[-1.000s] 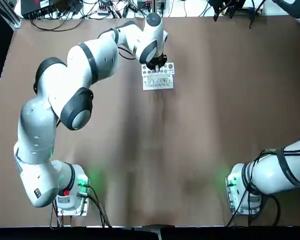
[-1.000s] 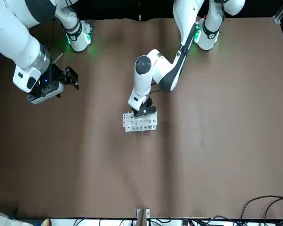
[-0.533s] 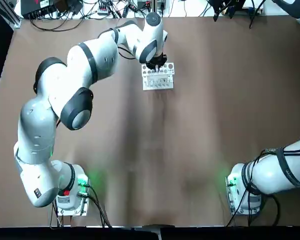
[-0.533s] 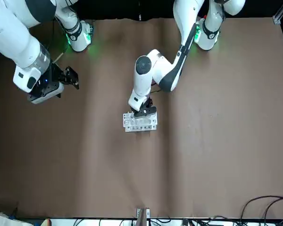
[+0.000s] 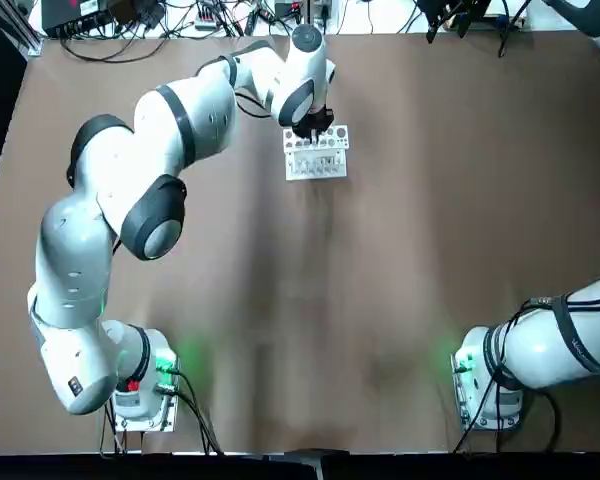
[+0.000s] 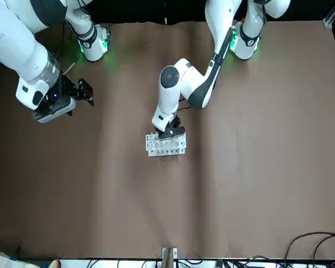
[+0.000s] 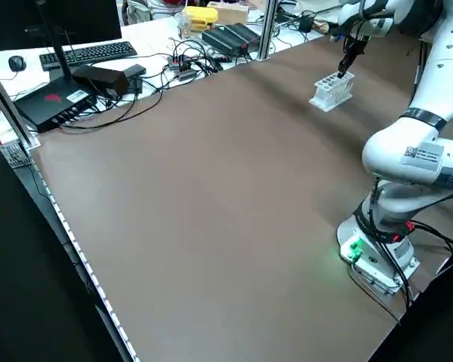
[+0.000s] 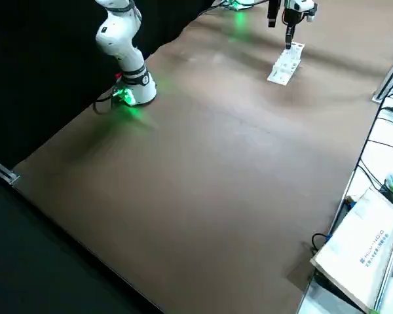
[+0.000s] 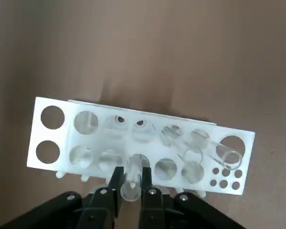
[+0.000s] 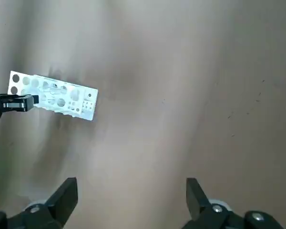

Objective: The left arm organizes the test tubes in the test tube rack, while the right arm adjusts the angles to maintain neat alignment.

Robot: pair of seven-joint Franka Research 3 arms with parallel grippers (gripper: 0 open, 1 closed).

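Observation:
The white test tube rack (image 5: 317,158) (image 6: 166,146) stands at the far middle of the brown table. My left gripper (image 5: 311,128) (image 9: 132,185) hangs over the rack's (image 9: 52,136) near row, shut on a clear test tube (image 9: 131,177) that stands upright above a middle hole. Several more test tubes sit in the holes. Two of them (image 9: 227,155) lean at one end. My right gripper (image 6: 82,92) (image 10: 128,196) is raised well off to the side of the rack (image 10: 51,95), open and holding nothing.
Keyboards, cables and boxes (image 7: 98,72) crowd the bench past the table's far and left edges. Papers (image 8: 367,252) lie beyond the far edge in the right side view. Both arm bases (image 5: 145,385) (image 5: 485,385) stand at the near edge.

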